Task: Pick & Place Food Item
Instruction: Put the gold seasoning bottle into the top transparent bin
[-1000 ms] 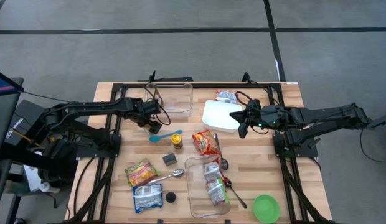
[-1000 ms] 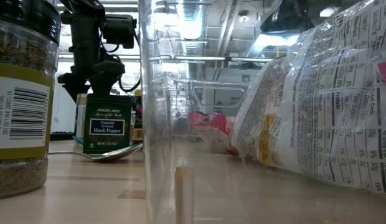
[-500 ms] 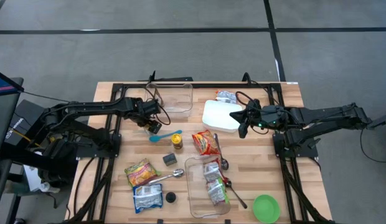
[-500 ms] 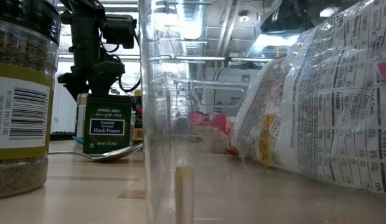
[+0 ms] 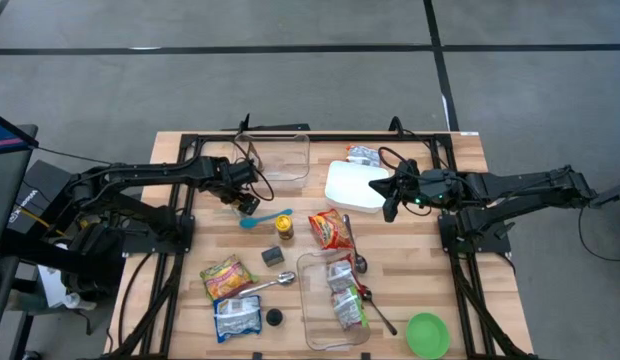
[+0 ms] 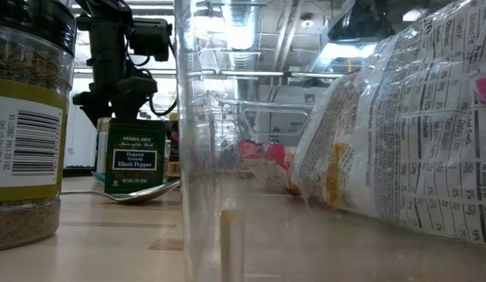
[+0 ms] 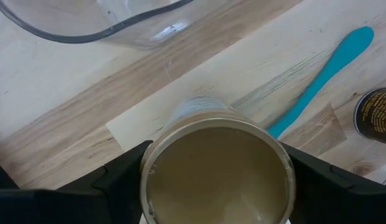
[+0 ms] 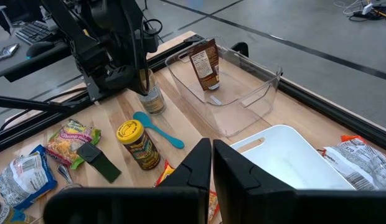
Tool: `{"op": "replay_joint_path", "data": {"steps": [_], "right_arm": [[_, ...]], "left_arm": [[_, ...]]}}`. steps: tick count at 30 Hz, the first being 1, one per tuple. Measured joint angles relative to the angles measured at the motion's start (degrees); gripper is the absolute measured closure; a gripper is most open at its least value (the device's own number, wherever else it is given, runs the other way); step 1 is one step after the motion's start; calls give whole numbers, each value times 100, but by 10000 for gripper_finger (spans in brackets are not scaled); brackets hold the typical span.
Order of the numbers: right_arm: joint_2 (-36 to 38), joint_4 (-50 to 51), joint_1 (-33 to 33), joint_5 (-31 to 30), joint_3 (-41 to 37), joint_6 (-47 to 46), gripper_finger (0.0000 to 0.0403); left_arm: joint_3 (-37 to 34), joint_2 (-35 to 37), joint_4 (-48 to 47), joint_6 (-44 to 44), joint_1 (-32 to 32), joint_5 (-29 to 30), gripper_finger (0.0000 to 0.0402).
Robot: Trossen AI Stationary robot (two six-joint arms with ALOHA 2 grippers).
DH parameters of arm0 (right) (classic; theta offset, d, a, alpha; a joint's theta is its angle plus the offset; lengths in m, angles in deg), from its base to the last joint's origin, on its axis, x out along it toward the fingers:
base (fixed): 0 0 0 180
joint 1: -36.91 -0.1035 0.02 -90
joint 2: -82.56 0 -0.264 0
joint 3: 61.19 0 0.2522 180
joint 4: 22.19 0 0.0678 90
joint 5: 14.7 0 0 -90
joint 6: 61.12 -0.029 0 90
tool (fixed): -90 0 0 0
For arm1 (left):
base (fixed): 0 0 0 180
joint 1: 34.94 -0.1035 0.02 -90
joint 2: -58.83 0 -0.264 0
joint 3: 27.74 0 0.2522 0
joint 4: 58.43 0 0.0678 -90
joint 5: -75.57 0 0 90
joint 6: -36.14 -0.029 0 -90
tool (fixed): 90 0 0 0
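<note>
The left fingers have closed on the jar since the earlier pictures; both arms and every item otherwise sit as they did a second ago. The pale wooden worktop (image 5: 460, 300) carries, at its rear, a clear plastic bin (image 5: 280, 156) with one brown sachet (image 8: 205, 63) inside, and beside it a white rectangular tray (image 5: 355, 186); nearer the front lies a second clear plastic bin (image 5: 330, 300) with a few food packets in it, a round green bowl (image 5: 427, 334) off its corner. The left hand (image 5: 246, 199) stands just in front of the rear bin, its two dark fingers pressed against the sides of a small glass jar with a tan lid (image 7: 216, 171), which looks to be resting on the wood or barely clear of it, close beside a teal plastic spoon (image 5: 258, 221). The jar seems to be the food item in play, and gripping it upright by the sides would suit a short carry over the rim of the bin behind it. The right hand (image 5: 389, 196) waits over the edge of the white tray, its fingers pressed together on nothing. A yellow-lidded spice jar (image 5: 284, 226) stands near the spoon.
</note>
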State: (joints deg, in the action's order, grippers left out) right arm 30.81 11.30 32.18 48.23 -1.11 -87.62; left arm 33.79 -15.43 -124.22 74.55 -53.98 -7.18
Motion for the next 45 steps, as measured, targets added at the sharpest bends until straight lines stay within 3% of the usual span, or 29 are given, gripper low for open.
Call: {"op": "replay_joint_path", "data": {"steps": [15,31,37,45], "right_arm": [[0,-1,0,0,0,0,392],[0,-1,0,0,0,0,392],[2,-2,0,0,-1,0,392],[1,-3,2,0,-1,-2,392]], "left_arm": [[0,148,4,-2,0,-126,115],[0,1995,486,61,7,-422,115],[0,2444,1399,56,5,-419,116],[0,2439,3440,-350,5,-400,116]]}}
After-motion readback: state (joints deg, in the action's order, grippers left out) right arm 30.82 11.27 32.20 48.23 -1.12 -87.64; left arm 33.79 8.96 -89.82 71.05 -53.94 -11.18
